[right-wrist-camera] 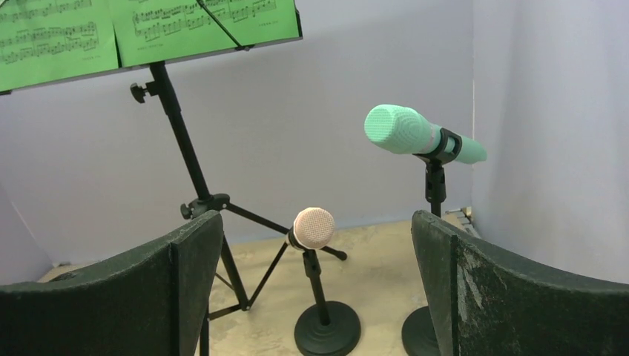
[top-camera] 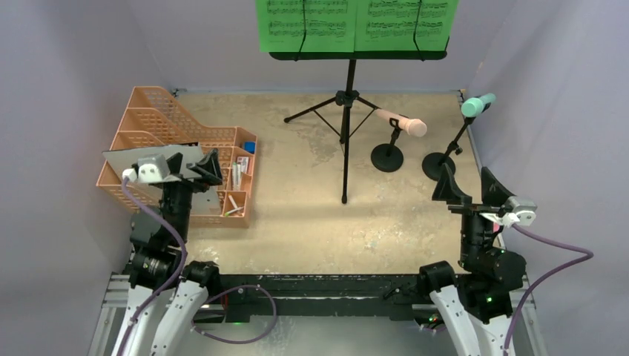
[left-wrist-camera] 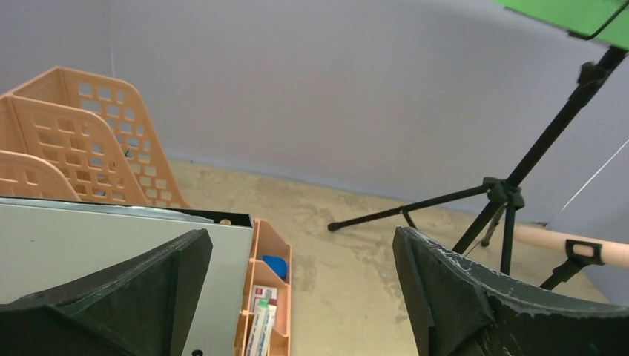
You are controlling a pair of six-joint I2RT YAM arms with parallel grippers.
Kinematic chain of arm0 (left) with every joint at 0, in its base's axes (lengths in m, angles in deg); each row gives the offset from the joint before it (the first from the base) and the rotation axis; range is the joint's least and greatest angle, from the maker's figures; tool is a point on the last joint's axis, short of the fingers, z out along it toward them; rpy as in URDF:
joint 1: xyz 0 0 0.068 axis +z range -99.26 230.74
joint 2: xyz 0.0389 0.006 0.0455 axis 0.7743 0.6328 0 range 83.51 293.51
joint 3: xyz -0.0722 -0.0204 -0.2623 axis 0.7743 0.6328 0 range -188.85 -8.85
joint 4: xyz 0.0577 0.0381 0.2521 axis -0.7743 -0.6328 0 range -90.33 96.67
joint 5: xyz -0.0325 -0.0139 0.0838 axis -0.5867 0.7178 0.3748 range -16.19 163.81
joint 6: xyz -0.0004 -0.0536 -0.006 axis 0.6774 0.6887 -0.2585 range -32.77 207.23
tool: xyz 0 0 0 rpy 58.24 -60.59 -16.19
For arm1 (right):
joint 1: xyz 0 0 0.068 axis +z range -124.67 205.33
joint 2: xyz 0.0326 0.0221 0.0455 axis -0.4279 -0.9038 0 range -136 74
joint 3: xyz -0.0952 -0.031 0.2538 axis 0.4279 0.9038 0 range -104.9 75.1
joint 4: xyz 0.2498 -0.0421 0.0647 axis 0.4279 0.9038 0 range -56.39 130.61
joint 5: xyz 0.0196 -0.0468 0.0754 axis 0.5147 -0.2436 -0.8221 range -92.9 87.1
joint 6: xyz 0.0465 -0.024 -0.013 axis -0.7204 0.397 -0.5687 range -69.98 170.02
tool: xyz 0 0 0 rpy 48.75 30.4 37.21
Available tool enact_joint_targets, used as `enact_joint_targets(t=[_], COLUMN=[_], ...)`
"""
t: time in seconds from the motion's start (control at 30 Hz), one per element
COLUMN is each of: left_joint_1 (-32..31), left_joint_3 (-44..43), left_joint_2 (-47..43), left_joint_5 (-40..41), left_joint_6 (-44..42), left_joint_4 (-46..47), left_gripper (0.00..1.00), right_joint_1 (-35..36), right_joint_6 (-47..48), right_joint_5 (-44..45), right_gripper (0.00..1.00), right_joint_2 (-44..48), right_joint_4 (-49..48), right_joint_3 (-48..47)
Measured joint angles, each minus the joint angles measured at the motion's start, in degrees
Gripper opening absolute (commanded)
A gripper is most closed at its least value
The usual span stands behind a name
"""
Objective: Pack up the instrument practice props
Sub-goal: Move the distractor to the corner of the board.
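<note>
The black music stand rises on tripod legs at the back centre, and two green sheet-music pages rest on its desk. Right of it, the pink microphone and the mint microphone sit clipped in two round-based black holders. My left gripper hangs open over the organizer, holding nothing. My right gripper is open and empty too, just in front of the mint holder. In the right wrist view the pink microphone shows between my fingers, some way beyond them.
An orange mesh file organizer stands at the left, with a grey-white board standing in it and small items in its right-side compartments. Grey-blue walls close the table on three sides. The stand's legs spread across the back.
</note>
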Motion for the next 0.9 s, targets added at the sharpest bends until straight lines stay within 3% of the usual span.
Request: enact_joint_targets(t=[0.33,0.67,0.9], left_joint_1=[0.0,0.0,0.1], left_joint_3=[-12.5,-12.5,-10.1], left_joint_2=[13.9,11.6,19.5], left_joint_5=[2.1,9.9,13.2], left_joint_6=[8.1,23.9,39.1], left_joint_4=[-14.6,-30.5,-43.9], left_gripper=[0.99,0.99,0.99], right_joint_1=[0.0,0.0,0.4], right_joint_6=[-0.7,-1.7,-2.0], right_joint_5=[-0.5,-1.6,-2.4], right_gripper=[0.99,0.99,0.99], right_joint_2=[-1.2,2.4,2.9], right_joint_4=[0.7,0.5,0.3], right_joint_3=[0.0,0.2,0.5])
